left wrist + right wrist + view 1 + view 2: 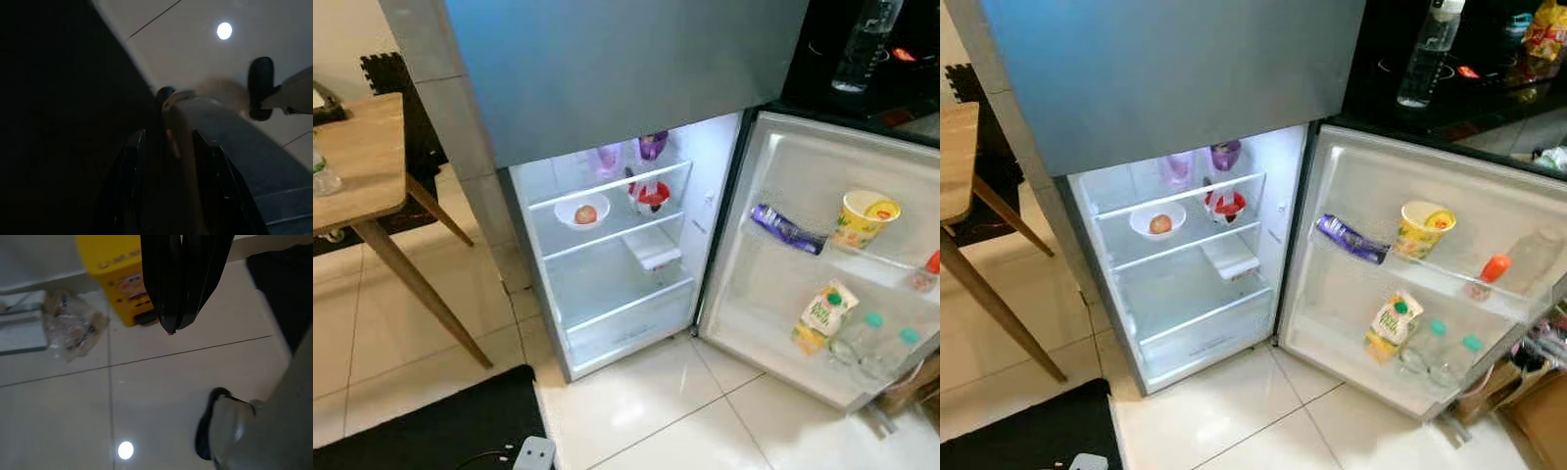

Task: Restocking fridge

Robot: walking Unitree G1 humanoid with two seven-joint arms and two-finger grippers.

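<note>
Floor first: white tiles (636, 411) right below the head camera, edge of a black mat (440, 421) at the near left. Both arms hang by the legs, moving.

Right gripper (172, 330) points down at the tiles, its two black fingers pressed together, nothing between them. A yellow box (120, 279) and a crumpled clear wrapper (73, 328) lie on the floor past its tips.

Left gripper (168, 142) sits in the dark. A gap shows between the fingers and something pale is blurred there, but I can't tell if it's held or just background.

Next out: wooden table (357, 157) on the left, fridge (607, 78) straight ahead, lower door (803, 255) swung open to the right.

- Shelves: white bowl (582, 211) with a round fruit; a red-and-white container (649, 196) beside it; two purple cups (629, 152) behind.
- Lowest shelf and drawer look bare.
- Door racks: purple packet (786, 228) lying tilted, long axis along the rack; yellow cup (865, 215); green carton (820, 313); clear bottles (871, 343).

Key geometry: the open compartment lies forward and above both grippers, roughly centred, so neither arm is clearly nearer. The door racks favour the right arm. No item to stock is confirmed in hand. Likely still fetching stock, my read.
</note>
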